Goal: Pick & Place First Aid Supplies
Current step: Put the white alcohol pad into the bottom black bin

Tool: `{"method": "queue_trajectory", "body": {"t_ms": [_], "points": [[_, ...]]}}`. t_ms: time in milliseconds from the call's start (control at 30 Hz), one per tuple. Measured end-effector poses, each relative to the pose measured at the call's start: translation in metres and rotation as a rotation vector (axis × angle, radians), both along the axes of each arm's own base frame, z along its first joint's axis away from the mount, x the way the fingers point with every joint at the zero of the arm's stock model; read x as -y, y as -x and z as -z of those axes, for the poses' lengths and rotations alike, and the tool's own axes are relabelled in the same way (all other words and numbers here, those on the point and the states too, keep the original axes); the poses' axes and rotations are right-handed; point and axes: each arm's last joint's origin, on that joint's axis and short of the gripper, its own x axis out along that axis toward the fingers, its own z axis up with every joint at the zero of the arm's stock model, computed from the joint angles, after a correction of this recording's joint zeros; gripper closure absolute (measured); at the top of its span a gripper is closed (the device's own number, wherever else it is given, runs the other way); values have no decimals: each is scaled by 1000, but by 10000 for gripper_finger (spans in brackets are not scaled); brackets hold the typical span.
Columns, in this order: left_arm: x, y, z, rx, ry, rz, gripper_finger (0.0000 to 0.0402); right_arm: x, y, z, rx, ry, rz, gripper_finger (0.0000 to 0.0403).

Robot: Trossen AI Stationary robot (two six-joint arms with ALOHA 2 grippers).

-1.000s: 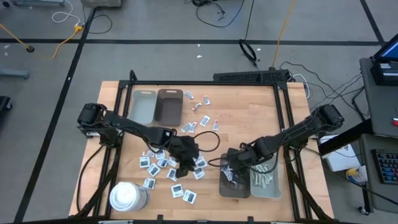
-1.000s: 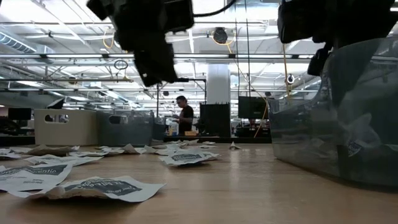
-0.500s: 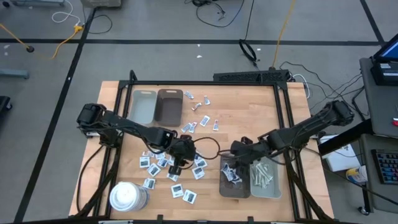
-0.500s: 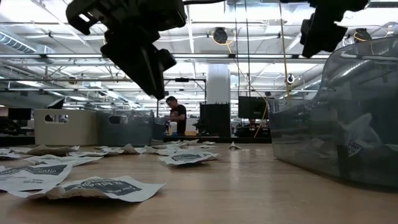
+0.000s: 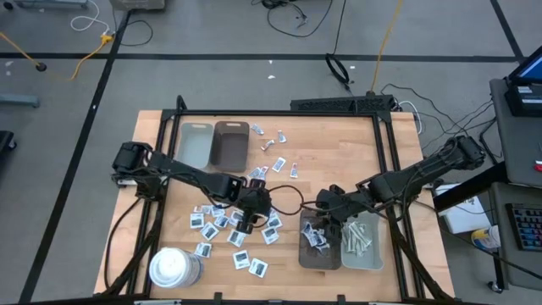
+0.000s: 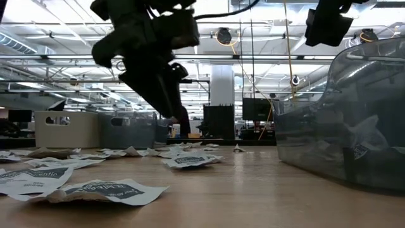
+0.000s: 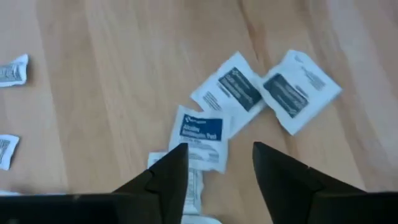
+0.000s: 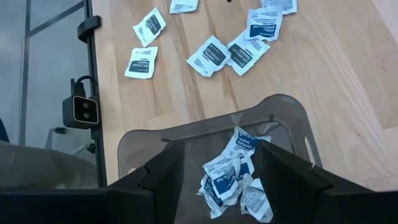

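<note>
Small white packets with dark-blue print [image 5: 209, 223] lie scattered flat on the wooden table; more lie farther off [image 5: 273, 144]. My left gripper [image 5: 244, 220] hovers open over this scatter. In its wrist view, one blue-printed packet [image 7: 200, 132] lies just ahead of the gap between the fingers [image 7: 217, 152], untouched. My right gripper [image 5: 325, 206] is open above the far end of the dark tray [image 5: 306, 254]. That tray holds a heap of packets [image 8: 233, 177]. Pale wrapped strips [image 5: 357, 239] lie in the clear tray beside it.
A grey tray [image 5: 195, 144] and a brown tray [image 5: 230, 144] stand at the far left of the table. A large white cylinder [image 5: 174, 267] stands at the near left corner. A black frame [image 5: 385, 161] borders the table. Bare wood lies in the middle [image 5: 330, 161].
My right gripper has risen over the dark tray. My left gripper has come down closer to the scattered packets and tipped. The packets have not moved.
</note>
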Motion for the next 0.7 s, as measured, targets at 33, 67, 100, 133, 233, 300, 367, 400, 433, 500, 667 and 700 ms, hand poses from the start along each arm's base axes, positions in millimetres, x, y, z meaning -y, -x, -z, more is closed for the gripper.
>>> {"method": "queue_trajectory", "body": {"t_ms": [33, 67, 100, 133, 233, 300, 367, 400, 433, 500, 667, 700], "points": [[0, -1, 2, -6, -3, 3, 207, 0, 0, 0, -1, 1, 1, 215], [0, -2, 6, -12, -8, 8, 200, 0, 0, 0, 0, 1, 0, 216], [1, -4, 8, -4, -7, 10, 196, 0, 0, 0, 3, 2, -2, 216], [1, -5, 11, -2, -7, 11, 192, 0, 0, 0, 5, 7, -8, 216], [1, -9, 20, -14, -10, 13, 189, 0, 0, 0, 10, 10, -13, 216], [1, -10, 28, -41, -15, 10, 188, 0, -1, -1, 15, 8, -13, 218], [-1, -12, 38, -70, -19, 5, 188, -1, -2, -2, 30, 3, -15, 220], [-2, -12, 41, -80, -20, 4, 188, -1, -2, -2, 35, 2, -16, 221], [-3, -12, 45, -100, -22, 0, 188, -1, -2, -2, 37, 1, -16, 221], [-5, -13, 50, -117, -4, 0, 188, -1, -3, -3, 43, -1, -16, 222], [-6, -14, 50, -119, 18, 8, 197, -1, -3, -3, 52, -4, -16, 223], [-6, -14, 49, -115, 19, 8, 205, -1, -3, -3, 51, -4, -15, 223]]}}
